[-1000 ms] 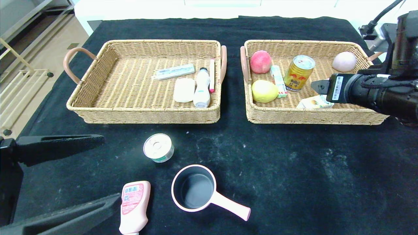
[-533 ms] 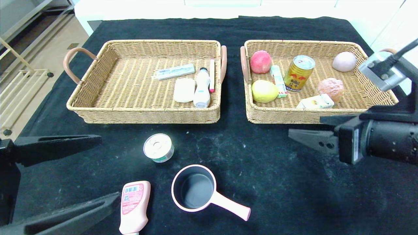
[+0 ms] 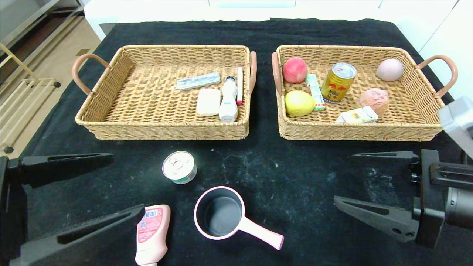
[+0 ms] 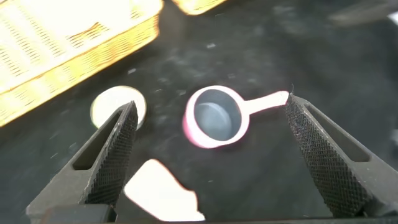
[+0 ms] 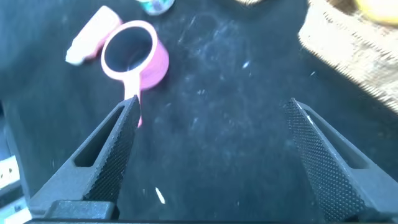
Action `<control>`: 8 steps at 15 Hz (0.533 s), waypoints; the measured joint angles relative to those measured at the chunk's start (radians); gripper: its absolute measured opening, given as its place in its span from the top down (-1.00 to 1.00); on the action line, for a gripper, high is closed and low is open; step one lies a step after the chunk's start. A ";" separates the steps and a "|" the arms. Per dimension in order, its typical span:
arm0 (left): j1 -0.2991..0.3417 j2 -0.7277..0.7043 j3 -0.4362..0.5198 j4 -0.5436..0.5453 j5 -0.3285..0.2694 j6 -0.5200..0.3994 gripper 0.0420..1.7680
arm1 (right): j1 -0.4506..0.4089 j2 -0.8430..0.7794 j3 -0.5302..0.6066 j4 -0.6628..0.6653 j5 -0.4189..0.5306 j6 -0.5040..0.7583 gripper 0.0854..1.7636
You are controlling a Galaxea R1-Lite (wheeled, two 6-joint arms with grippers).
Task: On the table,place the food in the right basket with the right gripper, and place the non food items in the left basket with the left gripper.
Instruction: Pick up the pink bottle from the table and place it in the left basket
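The right tool (image 3: pixel 364 186) has drawn back out of the right basket (image 3: pixel 425 127) since a second ago and now hovers low over the counter (image 3: pixel 295 177) in front of that basket's near right corner, fingers spread wide and holding nothing. The brown, lumpy bread roll (image 3: pixel 373 99) it had covered lies uncovered in the basket.

The left tool (image 3: pixel 96 192) sits at the near left edge, its two black ribbed fingers wide apart and empty; the lower one has crept toward the pink bottle (image 3: pixel 151 234) and overlaps its edge in the head view.

Three items lie loose on the black cloth: that smooth pink plastic bottle lying flat, a short round tin (image 3: pixel 179 167) with a pull-tab lid, and a pink saucepan (image 3: pixel 221 216) with a dark inside and a straight handle pointing toward the right side.

The right basket, woven wicker with pinkish loop handles, holds seven food items: a red peach (image 3: pixel 295 69), a yellow lemon-shaped fruit (image 3: pixel 298 103), a slim wrapped stick (image 3: pixel 315 91), an upright gold can (image 3: pixel 338 82), a pale pink egg-shaped piece (image 3: pixel 389 69), the roll, and a small carton (image 3: pixel 357 115) lying on its side.

The matching left basket (image 3: pixel 111 96) holds four: a flat long package (image 3: pixel 196 81), a white soap-like bar (image 3: pixel 208 102), a white handheld device (image 3: pixel 228 99) and a thin pink-tipped stick (image 3: pixel 240 85).
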 joint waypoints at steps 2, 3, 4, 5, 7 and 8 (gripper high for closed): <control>0.014 0.009 -0.007 0.009 0.023 -0.001 -0.94 | -0.005 -0.016 0.041 -0.008 0.022 -0.017 -0.92; 0.029 0.015 -0.021 0.042 0.021 -0.005 -0.94 | -0.006 -0.026 0.059 -0.018 0.038 -0.022 -0.92; 0.042 0.021 -0.042 0.093 0.019 -0.009 -0.94 | -0.008 -0.034 0.076 -0.039 0.054 -0.019 -0.92; 0.053 0.028 -0.070 0.159 0.022 -0.009 -0.94 | -0.013 -0.039 0.091 -0.080 0.088 -0.013 -0.92; 0.079 0.041 -0.129 0.264 0.023 -0.009 -0.94 | -0.018 -0.039 0.114 -0.118 0.115 -0.003 -0.92; 0.086 0.047 -0.147 0.281 0.023 -0.009 -0.94 | -0.020 -0.035 0.124 -0.127 0.115 -0.003 -0.92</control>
